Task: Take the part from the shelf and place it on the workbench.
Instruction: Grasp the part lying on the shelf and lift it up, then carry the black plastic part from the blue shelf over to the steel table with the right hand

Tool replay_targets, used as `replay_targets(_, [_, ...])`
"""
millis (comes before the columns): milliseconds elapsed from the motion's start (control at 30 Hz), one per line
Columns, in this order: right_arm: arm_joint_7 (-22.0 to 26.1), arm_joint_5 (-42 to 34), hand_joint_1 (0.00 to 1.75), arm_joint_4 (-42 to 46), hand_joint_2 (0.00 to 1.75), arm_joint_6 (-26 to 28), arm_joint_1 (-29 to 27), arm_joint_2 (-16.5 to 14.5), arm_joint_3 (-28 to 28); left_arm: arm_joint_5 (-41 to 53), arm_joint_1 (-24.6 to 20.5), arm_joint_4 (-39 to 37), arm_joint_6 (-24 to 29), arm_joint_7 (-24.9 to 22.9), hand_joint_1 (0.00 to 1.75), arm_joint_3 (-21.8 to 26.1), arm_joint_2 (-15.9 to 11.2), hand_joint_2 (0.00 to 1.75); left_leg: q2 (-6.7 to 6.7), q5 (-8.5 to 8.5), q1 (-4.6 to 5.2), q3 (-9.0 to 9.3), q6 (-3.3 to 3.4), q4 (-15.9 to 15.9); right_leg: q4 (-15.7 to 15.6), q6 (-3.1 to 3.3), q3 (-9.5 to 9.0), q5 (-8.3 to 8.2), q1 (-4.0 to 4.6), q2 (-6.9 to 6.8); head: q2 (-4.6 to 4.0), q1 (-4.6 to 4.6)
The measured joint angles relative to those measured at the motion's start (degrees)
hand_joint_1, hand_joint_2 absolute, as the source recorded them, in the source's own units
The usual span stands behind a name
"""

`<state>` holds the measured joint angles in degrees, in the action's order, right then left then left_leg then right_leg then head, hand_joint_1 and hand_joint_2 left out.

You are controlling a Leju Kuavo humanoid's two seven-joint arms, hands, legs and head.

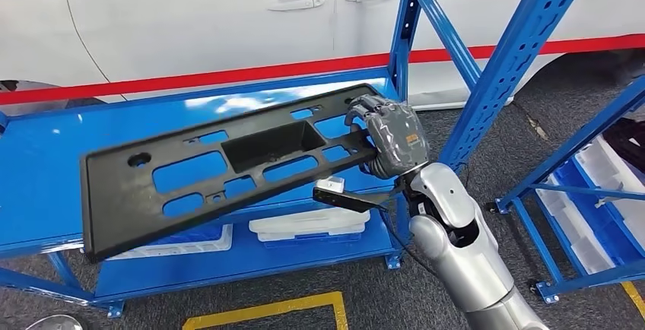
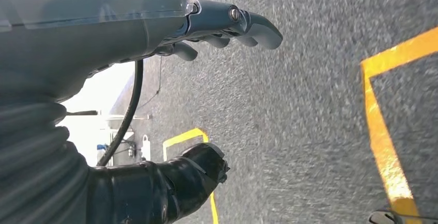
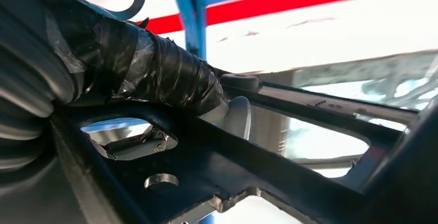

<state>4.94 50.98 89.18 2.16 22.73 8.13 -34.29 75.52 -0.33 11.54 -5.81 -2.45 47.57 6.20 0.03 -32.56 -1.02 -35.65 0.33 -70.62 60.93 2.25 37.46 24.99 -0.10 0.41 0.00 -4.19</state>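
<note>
A long black part (image 1: pixel 220 166) slants above the blue shelf (image 1: pixel 46 155), its low end at 8 o'clock. The right hand (image 1: pixel 392 136) clamps its raised end at 3 o'clock, beside a blue upright (image 1: pixel 407 26). The left hand (image 2: pixel 222 28) hangs empty, fingers apart, over grey floor (image 2: pixel 310 131).

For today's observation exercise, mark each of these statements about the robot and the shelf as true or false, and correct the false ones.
1. The right hand grips one end of the black part. True.
2. The left hand holds the part too. False: it holds nothing and hangs over grey floor.
3. The part lies flat inside a bin. False: it is tilted above the blue shelf.
4. A white car stands behind the shelf. True.
</note>
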Motion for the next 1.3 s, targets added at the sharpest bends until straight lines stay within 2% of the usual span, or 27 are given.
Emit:
replay_targets(67, [0.9, -2.7, 1.75, 1.0, 1.75, -2.0, 0.0, 0.1, -1.0, 0.3, -0.2, 0.0, -0.1, 0.0, 0.00, 0.0, -0.2, 1.75, 0.00, 1.47, 0.78, 5.40, 1.64, 8.2, 0.0, -0.02, 0.60, -0.80, 0.35, -0.03, 0.00, -0.05])
replay_targets(133, [2.2, -6.1, 1.75, 2.1, 1.75, -4.4, 0.0, 0.2, -2.1, 0.5, -0.4, 0.0, -0.1, 0.1, 0.00, 0.0, -0.4, 1.75, -0.02, 1.61, 1.36, 7.62, 2.37, 12.5, -0.3, -0.47, 0.80, -1.65, 0.15, -0.19, 0.00, -0.05])
replay_targets(233, [4.0, -10.2, 1.75, 4.3, 1.75, -7.4, 0.1, 0.5, -4.6, 0.8, -0.5, 0.0, -0.4, 0.1, 0.00, 0.1, -0.5, 1.75, 0.09, 3.59, 1.35, 7.49, 2.57, 14.2, -0.7, -1.46, 0.99, -2.14, -0.14, -0.27, 0.00, -0.03])
replay_targets(267, [4.3, -10.9, 1.75, 5.0, 1.75, -7.9, 0.2, 0.7, -5.4, 0.8, -0.6, 0.0, -0.4, 0.1, 0.00, 0.1, -0.5, 1.75, 0.23, 4.49, 1.18, 7.28, 2.73, 14.8, 0.1, -1.75, 1.31, -0.81, -0.13, -0.25, 0.00, -0.05])
replay_targets(300, [4.5, -11.3, 1.75, 5.6, 1.75, -8.2, 0.4, 0.9, -6.2, 0.9, -0.7, 0.0, -0.5, 0.1, 0.00, 0.1, -0.5, 1.75, 0.37, 5.38, 0.94, 6.88, 2.83, 15.3, 2.1, -2.05, 1.88, 1.56, -0.17, -0.24, 0.00, -0.08])
replay_targets(367, [4.6, -11.6, 1.75, 6.5, 1.75, -8.4, 0.6, 1.2, -7.5, 0.9, -0.8, 0.0, -0.7, 0.2, 0.00, 0.1, -0.5, 1.75, 0.53, 6.59, 0.93, 5.38, 2.92, 15.2, 8.7, -2.70, 3.42, 7.07, -0.55, -0.25, 0.00, -0.09])
replay_targets(400, [4.6, -11.7, 1.75, 6.8, 1.75, -8.5, 0.6, 1.4, -8.0, 0.9, -0.8, 0.0, -0.7, 0.2, 0.00, 0.1, -0.5, 1.75, 0.57, 7.10, 0.89, 4.49, 2.80, 15.0, 12.0, -3.05, 3.89, 8.49, -0.80, -0.27, 0.00, -0.09])
replay_targets(433, [4.5, -11.7, 1.75, 7.0, 1.75, -8.5, 0.6, 1.5, -8.4, 0.9, -0.7, 0.0, -0.7, 0.2, 0.00, 0.2, -0.5, 1.75, 0.61, 7.56, 0.82, 3.54, 2.65, 14.7, 13.9, -3.40, 3.72, 8.46, -1.05, -0.29, 0.00, -0.08])
replay_targets(467, [4.5, -11.7, 1.75, 7.1, 1.75, -8.5, 0.6, 1.7, -8.7, 0.9, -0.8, 0.0, -0.7, 0.2, 0.00, 0.2, -0.5, 1.75, 0.64, 7.94, 0.69, 2.58, 2.43, 14.2, 13.9, -3.71, 2.68, 7.28, -1.29, -0.32, 0.00, -0.09])
replay_targets(533, [4.5, -11.7, 1.75, 7.5, 1.75, -8.5, 0.7, 1.9, -9.2, 0.9, -0.8, 0.0, -0.7, 0.2, 0.00, 0.2, -0.5, 1.75, 0.66, 8.45, 0.40, 0.67, 1.92, 12.9, 8.5, -4.19, -2.04, 4.74, -1.79, -0.39, 0.00, -0.09])
replay_targets(600, [4.5, -11.7, 1.75, 7.9, 1.75, -8.5, 0.9, 1.9, -9.5, 0.9, -0.8, 0.0, -0.8, 0.2, 0.00, 0.2, -0.5, 1.75, 0.61, 8.79, 0.35, -0.77, 1.27, 11.5, 1.9, -4.01, -6.51, 5.19, -1.68, -0.37, 0.00, -0.07])
replay_targets(633, [4.5, -11.7, 1.75, 8.0, 1.75, -8.5, 1.1, 2.0, -9.7, 0.9, -0.8, 0.0, -0.8, 0.2, 0.00, 0.2, -0.5, 1.75, 0.57, 9.04, 0.39, -1.17, 0.87, 11.1, 0.1, -3.65, -7.42, 5.89, -1.49, -0.30, 0.00, -0.05])
replay_targets(700, [4.5, -11.7, 1.75, 8.2, 1.75, -8.5, 1.2, 2.0, -9.9, 0.9, -0.7, 0.0, -0.8, 0.2, 0.00, 0.2, -0.4, 1.75, 0.49, 9.88, 0.36, -1.56, -0.04, 11.1, -0.3, -2.49, -7.03, 5.57, -1.19, -0.21, 0.00, -0.06])
replay_targets(767, [4.5, -11.8, 1.75, 8.2, 1.75, -8.6, 1.4, 2.0, -10.2, 0.9, -0.6, 0.0, -0.8, 0.2, 0.00, 0.2, -0.4, 1.75, 0.38, 8.71, 0.06, -2.27, -0.74, 10.3, -0.7, -1.30, -6.05, 4.43, -1.27, -0.37, 0.00, -0.07])
replay_targets(800, [4.5, -11.8, 1.75, 8.2, 1.75, -8.6, 1.5, 2.0, -10.3, 0.9, -0.5, 0.0, -0.8, 0.2, 0.00, 0.2, -0.3, 1.75, 0.34, 6.56, -0.07, -2.94, -1.00, 8.7, -0.9, -0.77, -5.36, 3.72, -1.37, -0.46, 0.00, -0.05])
replay_targets(867, [4.5, -11.8, 1.75, 8.2, 1.75, -8.7, 1.5, 2.0, -10.3, 0.9, -0.5, 0.0, -0.8, 0.2, 0.00, 0.2, -0.3, 1.75, 0.33, 0.63, -0.20, -4.67, -1.42, 2.4, -0.9, -0.21, -3.82, 2.35, -1.24, -0.55, 0.00, 0.00])
replay_targets(900, [4.5, -11.8, 1.75, 8.2, 1.75, -8.7, 1.5, 2.0, -10.4, 0.9, -0.6, 0.0, -0.8, 0.2, 0.00, 0.2, -0.4, 1.75, 0.32, -1.29, -0.20, -5.30, -1.56, -1.1, -0.8, -0.19, -2.95, 1.68, -1.16, -0.56, 0.00, 0.00])
replay_targets(933, [4.5, -11.8, 1.75, 8.2, 1.75, -8.7, 1.5, 2.0, -10.4, 0.9, -0.6, 0.0, -0.8, 0.2, 0.00, 0.2, -0.4, 1.75, 0.32, -1.75, -0.20, -5.32, -1.64, -3.7, -0.7, -0.22, -2.03, 1.00, -1.09, -0.56, 0.00, 0.00])
replay_targets(967, [4.5, -11.8, 1.75, 8.2, 1.75, -8.7, 1.5, 2.0, -10.5, 0.9, -0.6, 0.0, -0.8, 0.2, 0.00, 0.2, -0.4, 1.75, 0.32, -0.96, -0.20, -4.56, -1.66, -4.6, -0.6, -0.30, -1.14, 0.37, -1.07, -0.57, 0.00, 0.00])
replay_targets(1000, [4.5, -11.8, 1.75, 8.2, 1.75, -8.7, 1.5, 2.0, -10.6, 0.9, -0.6, 0.0, -0.8, 0.2, 0.00, 0.2, -0.4, 1.75, 0.32, 0.65, -0.21, -2.72, -1.62, -3.4, -0.5, -0.42, -0.26, -0.22, -1.08, -0.57, 0.00, 0.01])
replay_targets(1033, [4.5, -11.9, 1.75, 8.2, 1.75, -8.7, 1.5, 2.0, -10.7, 0.9, -0.7, 0.0, -0.8, 0.2, 0.00, 0.2, -0.4, 1.75, 0.29, 2.17, -0.22, 0.08, -1.50, -0.3, -0.4, -0.59, 0.49, -0.79, -1.09, -0.56, 0.00, 0.01])
replay_targets(1067, [4.6, -12.1, 1.75, 8.3, 1.75, -8.8, 1.5, 2.0, -10.7, 0.9, -0.7, 0.0, -0.8, 0.2, 0.00, 0.2, -0.4, 1.75, 0.22, 2.57, -0.13, 3.33, -1.32, 4.1, -0.3, -0.84, 1.05, -1.30, -1.05, -0.55, 0.00, 0.01])
replay_targets(1133, [4.7, -13.0, 1.75, 8.6, 1.75, -9.2, 1.7, 2.1, -11.0, 1.1, -0.9, 0.0, -0.8, 0.2, 0.00, 0.2, -0.4, 1.75, -0.03, 1.87, 0.15, 8.05, -0.81, 11.3, -0.4, -1.48, 1.55, -2.37, -1.00, -0.56, 0.00, -0.03])
replay_targets(1167, [4.7, -13.5, 1.75, 8.7, 1.75, -9.6, 1.9, 2.1, -11.4, 1.2, -0.9, 0.0, -0.8, 0.2, 0.00, 0.2, -0.4, 1.75, -0.14, 1.41, 0.35, 8.82, -0.54, 13.0, -0.6, -1.86, 1.60, -2.98, -1.01, -0.57, 0.00, -0.01])
replay_targets(1233, [4.6, -14.5, 1.75, 9.1, 1.75, -10.0, 2.2, 2.2, -12.3, 1.3, -0.9, 0.0, -0.9, 0.3, 0.00, 0.2, -0.4, 1.75, -0.04, 2.35, 0.36, 8.21, 0.15, 13.5, -1.1, -2.59, 1.73, -3.90, -1.09, -0.50, 0.00, 0.03])
replay_targets(1267, [4.5, -15.0, 1.75, 9.2, 1.75, -10.1, 2.3, 2.3, -12.7, 1.3, -1.0, 0.0, -1.0, 0.3, 0.00, 0.2, -0.4, 1.75, 0.10, 3.06, 0.27, 7.72, 0.65, 13.7, -0.8, -2.88, 2.12, -3.14, -1.09, -0.45, 0.00, 0.03])
replay_targets(1300, [4.4, -15.4, 1.75, 9.3, 1.75, -10.1, 2.5, 2.5, -13.1, 1.4, -1.1, 0.0, -1.0, 0.3, 0.00, 0.3, -0.4, 1.75, 0.29, 3.89, 0.17, 7.07, 1.20, 13.9, 0.5, -3.07, 2.68, -1.23, -1.07, -0.40, 0.00, 0.00])
